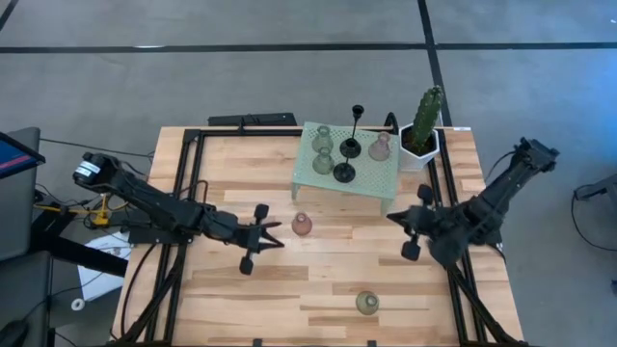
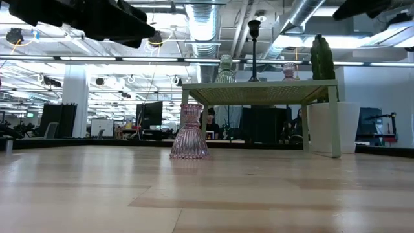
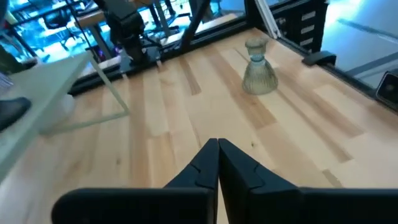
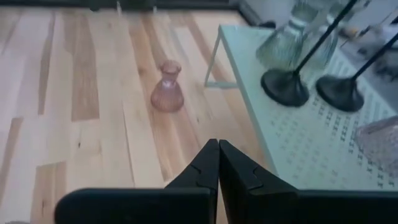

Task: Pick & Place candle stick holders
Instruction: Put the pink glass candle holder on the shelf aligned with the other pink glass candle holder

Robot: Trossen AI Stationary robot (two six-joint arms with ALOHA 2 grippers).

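A pink candle stick holder (image 1: 302,225) (image 4: 166,87) stands on its base on the wooden table, in front of the mint-green stand (image 1: 384,177). A green holder (image 1: 367,303) (image 3: 259,67) stands near the table's front edge. On the stand are two green holders (image 1: 323,149), a pink one (image 1: 380,146) and two thin black stems on round bases (image 4: 285,87) (image 4: 340,93). My left gripper (image 1: 279,230) (image 3: 217,145) hovers shut just left of the pink holder on the table. My right gripper (image 1: 391,214) (image 4: 217,144) hovers shut by the stand's front right corner.
A cactus in a white pot (image 1: 422,130) stands at the stand's right end. A dark flat object (image 1: 253,120) lies at the table's far edge. Bare wood lies between the two grippers and toward the near edge.
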